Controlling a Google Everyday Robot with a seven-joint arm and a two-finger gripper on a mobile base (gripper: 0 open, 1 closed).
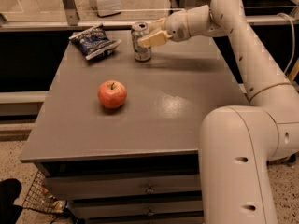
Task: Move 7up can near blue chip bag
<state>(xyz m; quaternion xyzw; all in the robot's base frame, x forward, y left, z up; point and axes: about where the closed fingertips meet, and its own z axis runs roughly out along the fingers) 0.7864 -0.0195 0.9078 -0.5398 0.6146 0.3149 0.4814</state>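
Placement stage, I'd say: dark blue foil chip bag point(96, 41) far-left on the grey surface point(187, 101), round red apple point(112, 94) nearer, silver green-marked 7up can point(140, 51) upright just right of the bag with the gripper point(145, 35) opening at its top; next needs clean release without tipping; no containers on it.

Red apple point(112, 94) on grey table point(187, 101).

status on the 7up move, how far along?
Mostly done: the 7up can stands upright on the table beside the blue chip bag, not touching it. Now: the hand is at the can's top. Left: probably only clearing the hand away.
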